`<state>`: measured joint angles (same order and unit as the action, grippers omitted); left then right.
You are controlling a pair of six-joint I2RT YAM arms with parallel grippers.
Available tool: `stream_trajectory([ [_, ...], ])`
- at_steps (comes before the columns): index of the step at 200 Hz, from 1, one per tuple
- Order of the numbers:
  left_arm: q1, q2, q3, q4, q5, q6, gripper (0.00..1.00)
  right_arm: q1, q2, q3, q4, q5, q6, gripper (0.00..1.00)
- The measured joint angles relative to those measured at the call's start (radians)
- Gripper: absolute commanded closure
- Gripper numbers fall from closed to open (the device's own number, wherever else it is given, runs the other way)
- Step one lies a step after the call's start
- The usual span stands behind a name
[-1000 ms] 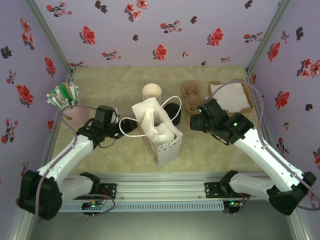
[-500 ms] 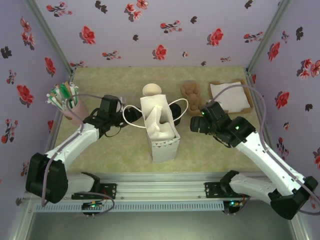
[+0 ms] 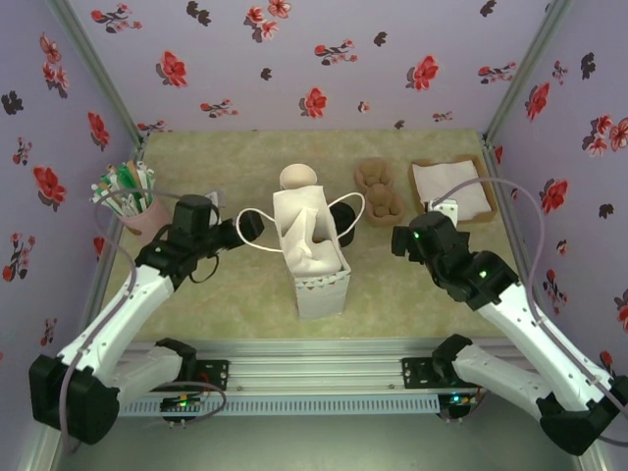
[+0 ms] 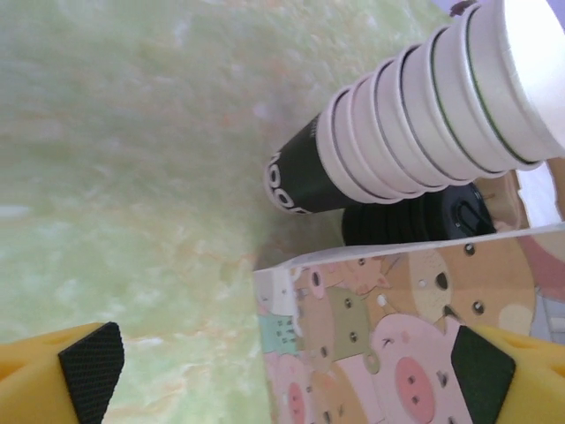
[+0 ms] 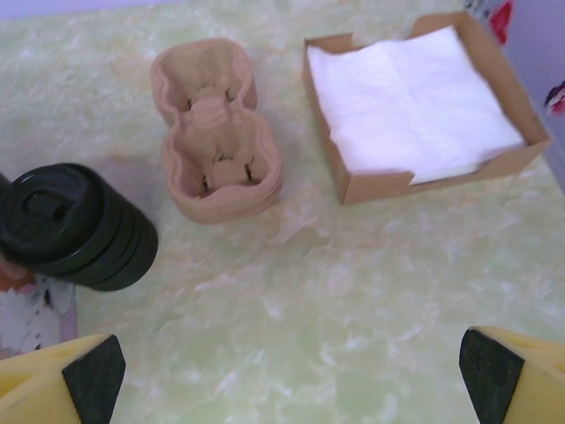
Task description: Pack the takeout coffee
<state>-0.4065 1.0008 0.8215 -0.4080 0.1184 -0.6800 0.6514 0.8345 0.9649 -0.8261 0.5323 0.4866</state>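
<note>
**Top view:** left gripper (image 3: 247,228) and right gripper (image 3: 400,240) flank bag (image 3: 319,285), both apart from it. Dark shape behind bag is the stack of black lids. Step looks like retreat: back your arms straight away, do not snag or tip bag. Count: one bag, one straw holder (image 3: 128,201).

**Left wrist:** jaws spread, nothing between. One cup stack (image 4: 424,115), six or seven rims.

**Right wrist:** jaws spread, empty. One lid stack (image 5: 75,230), one carrier stack (image 5: 216,132), one napkin tray (image 5: 380,187).

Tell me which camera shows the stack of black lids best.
Right wrist: the stack of black lids sits close, nearly whole. Top external shows a dark patch behind the bag; left wrist, a strip beside the cup stack.
</note>
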Motion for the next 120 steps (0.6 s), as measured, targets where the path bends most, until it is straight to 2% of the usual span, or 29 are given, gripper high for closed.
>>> stream_trajectory([
  [51,0.006,-0.164,-0.103,-0.042,-0.212,0.079,0.01,-0.004,-0.186,-0.224,0.226,0.106,-0.157,0.01],
  [81,0.008,-0.212,-0.196,0.006,-0.334,0.126,0.01,-0.02,-0.285,-0.38,0.409,0.16,-0.256,0.01],
  [103,0.009,-0.216,-0.264,0.1,-0.424,0.185,0.01,-0.08,-0.304,-0.482,0.542,0.181,-0.309,0.01],
  [120,0.019,-0.193,-0.303,0.197,-0.491,0.245,0.01,-0.176,-0.281,-0.534,0.618,0.171,-0.32,0.01],
])
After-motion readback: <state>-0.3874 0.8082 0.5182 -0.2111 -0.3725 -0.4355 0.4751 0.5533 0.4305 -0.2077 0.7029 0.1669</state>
